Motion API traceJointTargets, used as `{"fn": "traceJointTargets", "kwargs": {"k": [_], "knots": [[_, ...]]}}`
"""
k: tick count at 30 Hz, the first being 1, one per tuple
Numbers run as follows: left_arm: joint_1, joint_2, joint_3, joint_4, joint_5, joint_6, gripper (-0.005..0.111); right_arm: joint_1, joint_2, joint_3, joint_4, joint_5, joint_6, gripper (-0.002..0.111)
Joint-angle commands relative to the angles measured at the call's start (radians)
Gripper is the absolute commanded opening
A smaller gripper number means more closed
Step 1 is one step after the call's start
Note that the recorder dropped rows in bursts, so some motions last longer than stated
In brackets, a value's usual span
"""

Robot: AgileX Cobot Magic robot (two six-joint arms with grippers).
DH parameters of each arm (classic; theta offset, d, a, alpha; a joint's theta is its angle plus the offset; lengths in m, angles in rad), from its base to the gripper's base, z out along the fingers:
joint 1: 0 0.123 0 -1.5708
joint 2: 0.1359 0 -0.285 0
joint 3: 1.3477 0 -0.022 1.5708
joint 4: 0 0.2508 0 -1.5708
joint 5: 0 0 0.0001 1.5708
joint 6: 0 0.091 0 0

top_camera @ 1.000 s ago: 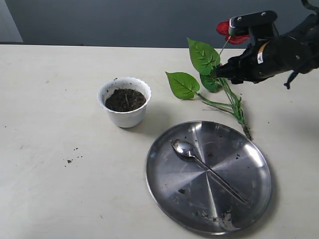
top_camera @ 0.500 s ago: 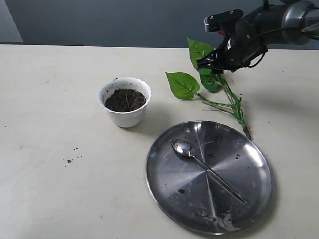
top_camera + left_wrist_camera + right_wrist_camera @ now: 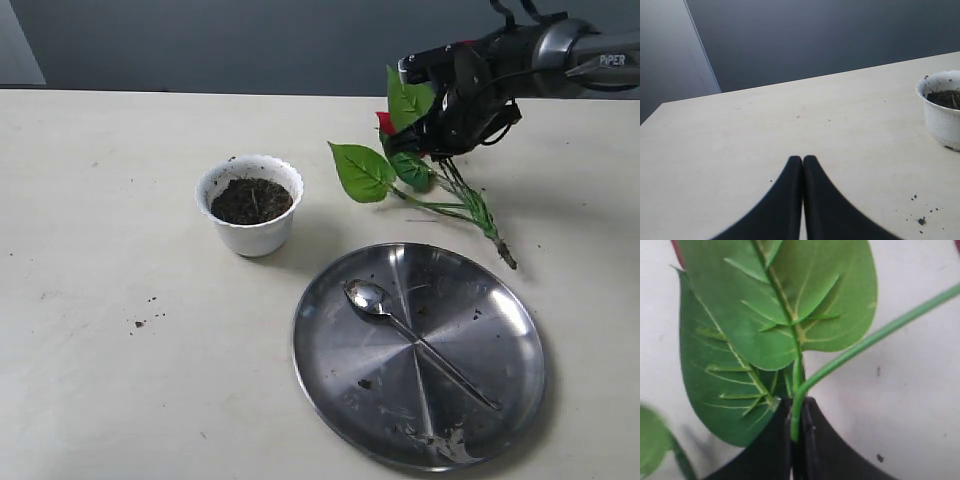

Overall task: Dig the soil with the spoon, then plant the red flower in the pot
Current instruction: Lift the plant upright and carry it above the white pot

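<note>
Red flower (image 3: pixel 400 165): artificial anthurium, lying on the table right of the pot, stems trailing toward the plate rim; I am pinching it near the leaf cluster.

Listing left to right:

- Left gripper (image 3: pixel 802 172): I am keeping its fingers pressed together on nothing, hanging over bare table left of the pot, out of the exterior view.
- Soil crumbs (image 3: pixel 140 322): a few dark specks lying on the table left of and nearer than the pot.
- Pot (image 3: pixel 250 205): white, scalloped rim, standing upright.
- Soil (image 3: pixel 251 200): sitting dark and crumbly inside the pot, with no clear hole showing.
- Steel plate (image 3: pixel 505 395): resting near the front, streaked with soil.
- Spoon (image 3: pixel 372 297): lying in the plate, bowl toward the pot, soiled.
- Right gripper (image 3: pixel 796 432): I am holding its fingers closed on a thin green stem just under two leaves.

Progress: the soiled spoon lying in the plate suggests digging is finished. Planting is remaining: lifting, carrying to the pot, seating the stems.

Change: a second ago my right arm was sitting farther right and higher above the flower; it is now reaching lower and leftward, and the stem ends are lying slightly shifted.
</note>
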Motion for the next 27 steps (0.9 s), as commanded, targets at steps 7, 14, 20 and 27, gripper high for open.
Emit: {"fn": "traceJointTargets", "kwargs": {"k": [7,14,20,27], "knots": [[-0.002,0.003,-0.003,-0.005,-0.007,-0.004,0.002,0.027,-0.295,-0.004,0.225,-0.341,-0.005,0.000],[-0.002,0.003,-0.003,-0.005,-0.007,-0.004,0.002,0.161,-0.324,-0.004,0.229,-0.628,-0.005,0.000],[-0.002,0.003,-0.003,-0.005,-0.007,-0.004,0.002,0.296,-0.303,0.036,0.214,-0.837,-0.005,0.000],[-0.002,0.003,-0.003,-0.005,-0.007,-0.004,0.002,0.353,-0.300,0.236,0.090,-1.320,-0.007,0.000]]}}
